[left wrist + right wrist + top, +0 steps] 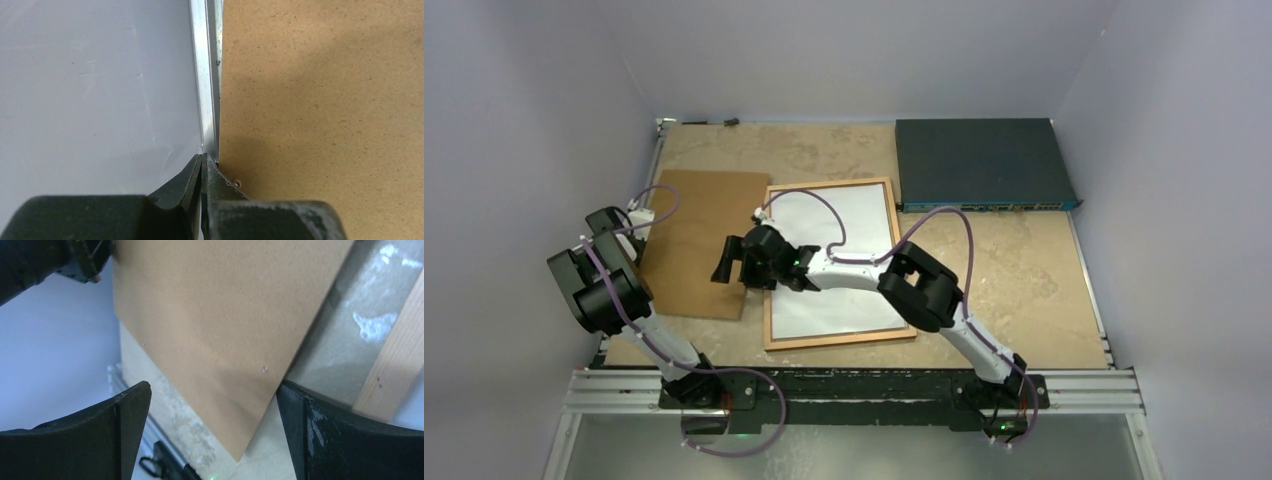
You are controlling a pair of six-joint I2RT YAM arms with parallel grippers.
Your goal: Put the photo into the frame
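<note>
The right gripper, wide and empty, hovers over the backing board's 5 o'clock corner. The left gripper, pinched shut on nothing, sits at its 9 o'clock edge. At the board's 3 o'clock the photo lies white-side-up in the frame, so grip the corner without nudging it.

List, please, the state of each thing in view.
frame, lying flat, backing off
photo, inside the frame, white back up
backing board, flat beside the frame, not fitted
left tool, shut, at the board's left edge
right tool, open and empty, over the board's right edge
</note>
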